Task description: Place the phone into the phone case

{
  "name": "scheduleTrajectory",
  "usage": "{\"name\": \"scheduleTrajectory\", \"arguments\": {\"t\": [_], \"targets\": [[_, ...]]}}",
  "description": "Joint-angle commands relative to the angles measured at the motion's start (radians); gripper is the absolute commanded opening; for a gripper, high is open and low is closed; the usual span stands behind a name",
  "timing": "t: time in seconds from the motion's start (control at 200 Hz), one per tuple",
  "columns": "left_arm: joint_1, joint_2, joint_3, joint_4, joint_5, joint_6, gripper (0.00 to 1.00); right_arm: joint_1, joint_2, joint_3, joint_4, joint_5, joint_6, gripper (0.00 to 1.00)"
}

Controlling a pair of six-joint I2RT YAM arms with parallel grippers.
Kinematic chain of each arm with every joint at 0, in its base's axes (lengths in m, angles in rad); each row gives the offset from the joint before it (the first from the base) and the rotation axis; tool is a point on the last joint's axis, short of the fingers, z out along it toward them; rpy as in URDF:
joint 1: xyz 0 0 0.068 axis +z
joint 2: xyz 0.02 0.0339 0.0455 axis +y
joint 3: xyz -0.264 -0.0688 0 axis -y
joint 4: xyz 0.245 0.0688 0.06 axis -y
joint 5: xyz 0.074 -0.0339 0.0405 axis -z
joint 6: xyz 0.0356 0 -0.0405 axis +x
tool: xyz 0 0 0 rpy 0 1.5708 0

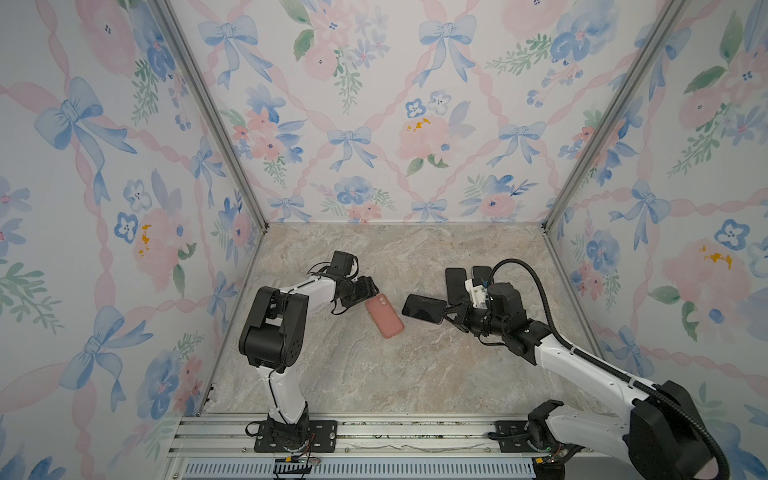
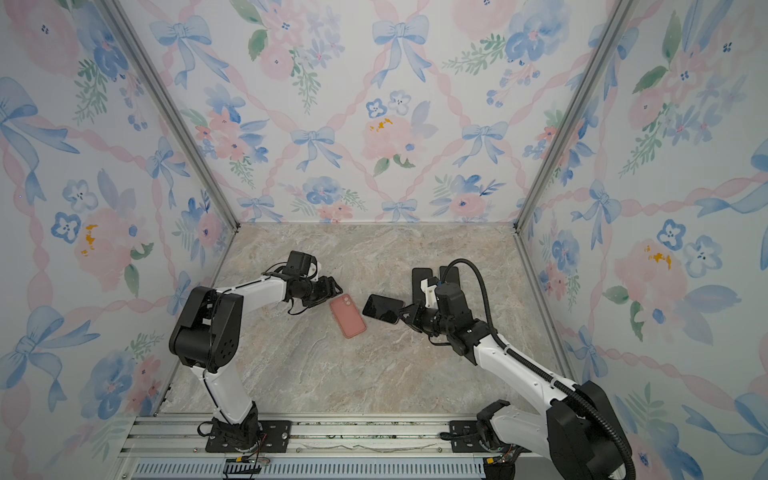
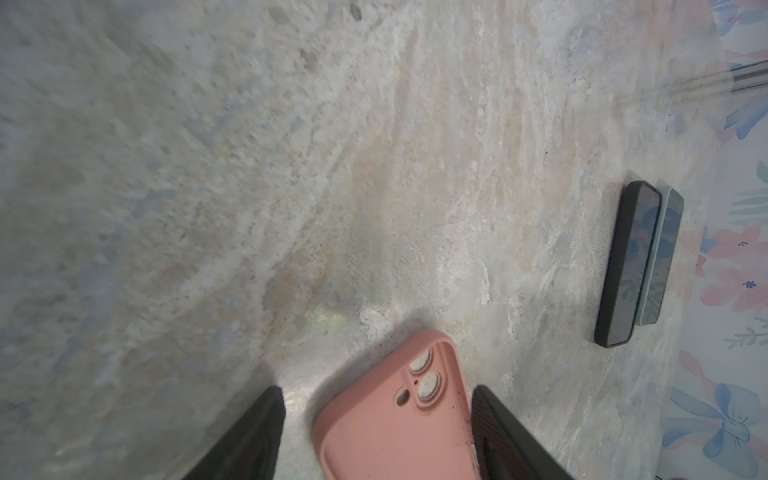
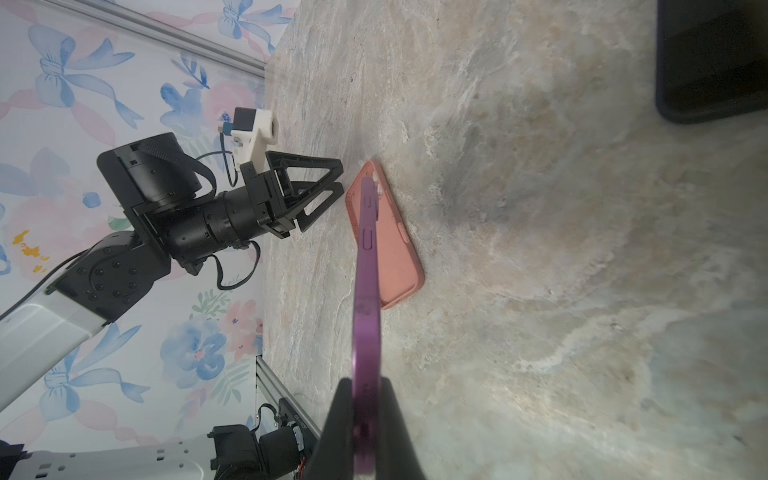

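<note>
**Phone gripped beside the case, insertion not yet begun**

At centre left in both top views, the left claw [image 1: 368, 293] hangs low over the bench [image 1: 374, 374] with its jaws apart. In the left wrist view its fingers [image 3: 249, 436] flank the camera-cutout end of the pink phone case [image 1: 385, 316]. The case lies flat just left of centre, apparently open side up. Just right of it, the phone [image 1: 424, 308] is clamped at one short end by the right claw [image 1: 451, 311]. Its dark face is up and its free end is near the case's long edge.

The step would likely go best if the left claw pins the case's cutout end so it cannot slide. The right claw could then turn the phone to lie along the case, tuck one end under the lip and lower the rest. The case looks soft and would probably flex, so a corner-by-corner press should seat the phone.

Several things are hard to make out:
- whether the left fingers touch the case;
- which end of the phone carries its lenses, since its back is hidden;
- whether the phone's free end is clear of the bench.

The right claw's tips are visible at the bottom of the right wrist view. At centre right, two spare phones [image 1: 455, 284] are partly covered by the right arm [image 1: 582, 361].
</note>
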Motion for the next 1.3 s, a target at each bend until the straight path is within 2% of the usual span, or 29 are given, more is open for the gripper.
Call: {"name": "scheduleTrajectory", "arguments": {"t": [0.0, 0.42, 1.08, 1.295], "targets": [[-0.020, 0.028, 0.022, -0.022, 0.019, 0.040, 0.71, 0.008, 0.006, 0.056, 0.010, -0.012, -0.034, 0.00], [-0.091, 0.041, -0.037, -0.021, 0.019, 0.038, 0.66, 0.007, 0.006, 0.047, -0.005, -0.006, -0.039, 0.00], [-0.245, -0.160, -0.289, -0.019, 0.017, -0.059, 0.57, -0.008, -0.039, 0.020, -0.083, 0.011, -0.060, 0.00], [-0.343, -0.212, -0.337, -0.007, 0.013, -0.121, 0.57, -0.017, -0.086, -0.023, -0.090, -0.030, -0.003, 0.00]]}}
